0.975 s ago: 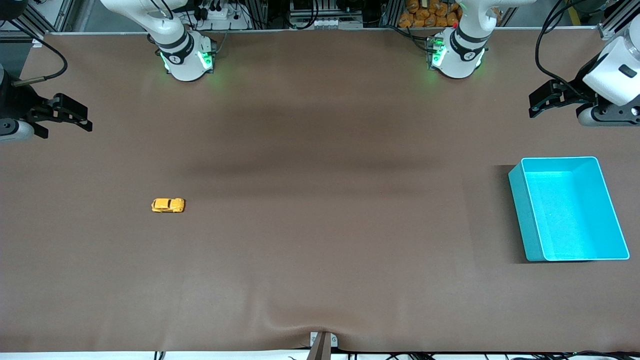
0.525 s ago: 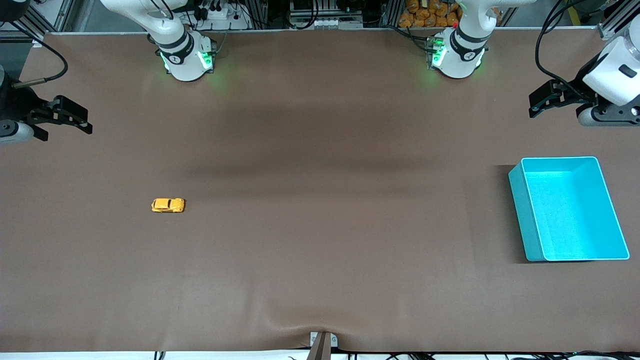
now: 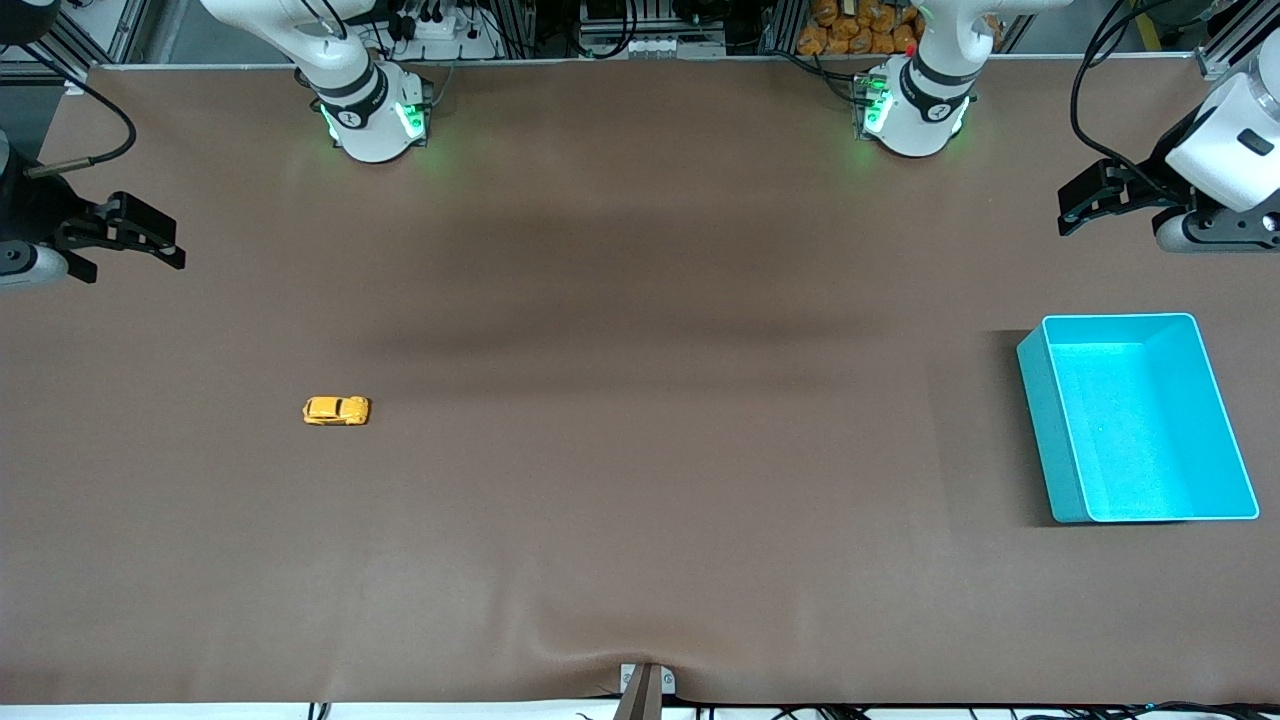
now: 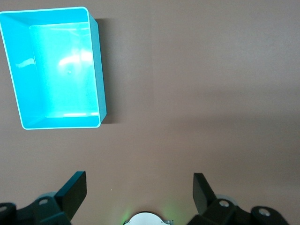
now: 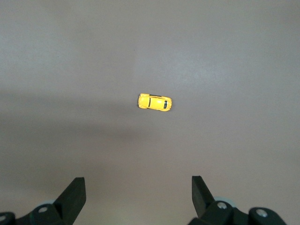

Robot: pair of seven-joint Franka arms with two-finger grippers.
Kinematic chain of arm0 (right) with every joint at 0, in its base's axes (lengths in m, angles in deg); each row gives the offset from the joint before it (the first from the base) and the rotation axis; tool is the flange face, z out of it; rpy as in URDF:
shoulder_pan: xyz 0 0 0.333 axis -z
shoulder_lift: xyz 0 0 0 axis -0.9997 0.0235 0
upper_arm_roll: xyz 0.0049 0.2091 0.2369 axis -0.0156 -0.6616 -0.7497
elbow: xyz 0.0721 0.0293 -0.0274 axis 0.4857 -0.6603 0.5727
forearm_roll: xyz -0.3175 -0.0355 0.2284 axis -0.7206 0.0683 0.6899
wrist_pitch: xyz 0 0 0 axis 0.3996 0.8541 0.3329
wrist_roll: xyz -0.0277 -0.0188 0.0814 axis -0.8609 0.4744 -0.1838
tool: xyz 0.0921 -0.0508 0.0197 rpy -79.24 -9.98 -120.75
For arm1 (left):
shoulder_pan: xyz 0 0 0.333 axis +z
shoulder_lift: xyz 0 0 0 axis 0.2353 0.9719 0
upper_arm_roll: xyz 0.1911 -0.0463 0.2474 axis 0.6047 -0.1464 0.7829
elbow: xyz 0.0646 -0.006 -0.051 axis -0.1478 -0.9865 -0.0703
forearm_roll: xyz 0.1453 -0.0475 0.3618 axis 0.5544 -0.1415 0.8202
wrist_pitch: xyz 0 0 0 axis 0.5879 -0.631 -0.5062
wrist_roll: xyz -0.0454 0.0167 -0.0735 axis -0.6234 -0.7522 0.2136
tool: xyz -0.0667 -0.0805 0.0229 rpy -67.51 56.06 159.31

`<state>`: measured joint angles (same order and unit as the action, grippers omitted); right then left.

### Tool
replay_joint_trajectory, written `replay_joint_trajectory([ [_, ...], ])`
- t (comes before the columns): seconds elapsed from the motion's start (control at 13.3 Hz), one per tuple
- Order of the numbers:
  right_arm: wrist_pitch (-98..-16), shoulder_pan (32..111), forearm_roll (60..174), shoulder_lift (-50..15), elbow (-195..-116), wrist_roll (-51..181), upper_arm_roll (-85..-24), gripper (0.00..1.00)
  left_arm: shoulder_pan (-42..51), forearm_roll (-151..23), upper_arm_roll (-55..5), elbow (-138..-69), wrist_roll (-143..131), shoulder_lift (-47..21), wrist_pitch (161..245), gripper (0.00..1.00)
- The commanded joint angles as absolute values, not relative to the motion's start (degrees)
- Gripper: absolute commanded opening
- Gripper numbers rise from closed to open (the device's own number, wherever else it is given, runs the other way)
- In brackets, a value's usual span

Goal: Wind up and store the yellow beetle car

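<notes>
The yellow beetle car (image 3: 336,411) stands on the brown table toward the right arm's end, on its wheels and untouched. In the right wrist view the car (image 5: 154,101) lies well ahead of my right gripper (image 5: 138,180), which is open and empty. That right gripper (image 3: 125,245) hovers over the table's edge at its own end, apart from the car. My left gripper (image 3: 1075,208) hangs open and empty over the table at the left arm's end. In its wrist view the left gripper (image 4: 139,177) holds nothing.
An empty teal bin (image 3: 1048,440) sits toward the left arm's end of the table, nearer to the front camera than the left gripper; the left wrist view shows the bin (image 4: 97,70) too. A bracket (image 3: 645,685) sits at the table's front edge.
The right gripper has shifted very slightly. The car, the bin and the left arm have not moved.
</notes>
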<state>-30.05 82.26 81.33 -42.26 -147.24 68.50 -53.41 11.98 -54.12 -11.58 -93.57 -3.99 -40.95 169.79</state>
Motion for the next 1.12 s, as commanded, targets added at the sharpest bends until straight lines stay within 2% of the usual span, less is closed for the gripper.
replay_joint_trajectory([
  [0.0, -30.85, 82.32, 82.4, -42.23, -147.43, 68.92, -52.98, 1.0, 12.2, -52.71, -11.94, -92.19, -3.73, -40.49, 168.95, 1.0],
  [0.9, -32.79, 82.76, 82.4, -42.32, -149.01, 73.39, -52.98, 1.0, 11.41, -53.41, -12.81, -92.28, -4.96, -41.1, 168.86, 1.0],
  [1.05, -32.87, 82.85, 82.4, -42.23, -149.62, 73.93, -52.98, 1.0, 11.5, -53.5, -15.09, -92.28, -6.54, -41.37, 168.42, 1.0],
])
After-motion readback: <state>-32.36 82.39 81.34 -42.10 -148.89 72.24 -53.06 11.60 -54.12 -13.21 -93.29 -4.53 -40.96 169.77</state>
